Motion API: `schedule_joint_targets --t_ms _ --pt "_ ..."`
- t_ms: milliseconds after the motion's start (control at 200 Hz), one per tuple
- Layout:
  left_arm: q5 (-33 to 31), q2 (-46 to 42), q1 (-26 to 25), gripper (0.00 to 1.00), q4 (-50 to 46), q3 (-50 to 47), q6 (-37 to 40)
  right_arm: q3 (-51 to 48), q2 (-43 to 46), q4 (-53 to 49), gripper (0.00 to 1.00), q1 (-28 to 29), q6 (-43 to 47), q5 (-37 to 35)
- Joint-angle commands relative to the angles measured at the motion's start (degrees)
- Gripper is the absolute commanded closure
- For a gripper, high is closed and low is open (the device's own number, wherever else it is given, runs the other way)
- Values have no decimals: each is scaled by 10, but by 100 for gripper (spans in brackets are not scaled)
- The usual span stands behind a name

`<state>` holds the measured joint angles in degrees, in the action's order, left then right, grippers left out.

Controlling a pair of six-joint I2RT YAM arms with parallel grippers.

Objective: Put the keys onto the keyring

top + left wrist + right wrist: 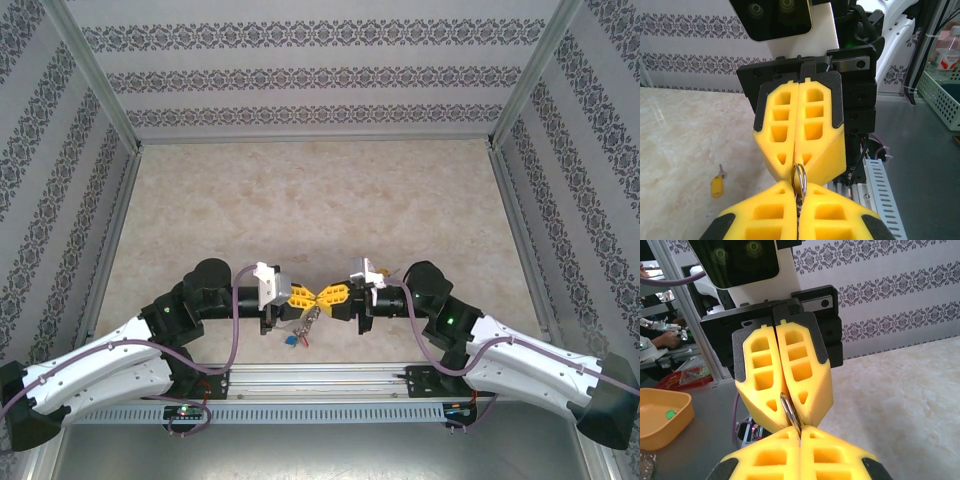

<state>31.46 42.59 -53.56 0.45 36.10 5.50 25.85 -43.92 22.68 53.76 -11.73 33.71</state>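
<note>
Arms under my control meet tip to tip near the front edge of the marbled table [320, 200] in the overhead view. The left gripper [303, 297] and the right gripper [338, 295] both have their yellow jaws pressed together. The keyring [313, 320] slants down from the spot where they meet. A small cluster of keys [294, 339], with blue and red showing, dangles at its lower end, close to the table's near rail.

From the left wrist camera I see the left gripper [799, 189] at the bottom of the frame, clamped on the grey metal keyring [800, 177]. The right gripper [797, 167] faces it from above, pinching the same loop, so the two pairs of tips almost touch. A yellow key [716, 184] lies flat on the table, well off to one side.

From the right wrist camera the pose is mirrored. The right gripper [800, 432] is closed on the keyring [788, 412], whose thin edge rises into the closed tips of the left gripper [785, 399] opposite.
</note>
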Motion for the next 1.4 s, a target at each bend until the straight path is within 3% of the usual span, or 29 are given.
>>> schedule_joint_targets --t_ms 0,90,145,325,620,969,1219,1394 --pt "-7 -11 -4 100 -24 1 22 17 9 -29 94 -2 16 -19" --pt "-24 -7 -4 100 -44 11 34 40 25 -99 71 -1 45 -42" --pt "-35 0 -5 100 -58 17 42 49 40 -136 64 -1 61 -63" --pt "-46 31 -5 100 -71 29 52 95 60 -243 61 2 107 -86" --pt "-15 64 -7 100 -131 77 67 145 6 -359 53 41 160 -123" --pt "36 97 -8 100 -197 119 81 142 7 -354 56 46 180 -131" --pt "41 112 -8 100 -220 136 92 160 -10 -363 69 46 203 -124" --pt "42 112 -8 100 -222 139 94 163 -19 -360 71 46 203 -99"
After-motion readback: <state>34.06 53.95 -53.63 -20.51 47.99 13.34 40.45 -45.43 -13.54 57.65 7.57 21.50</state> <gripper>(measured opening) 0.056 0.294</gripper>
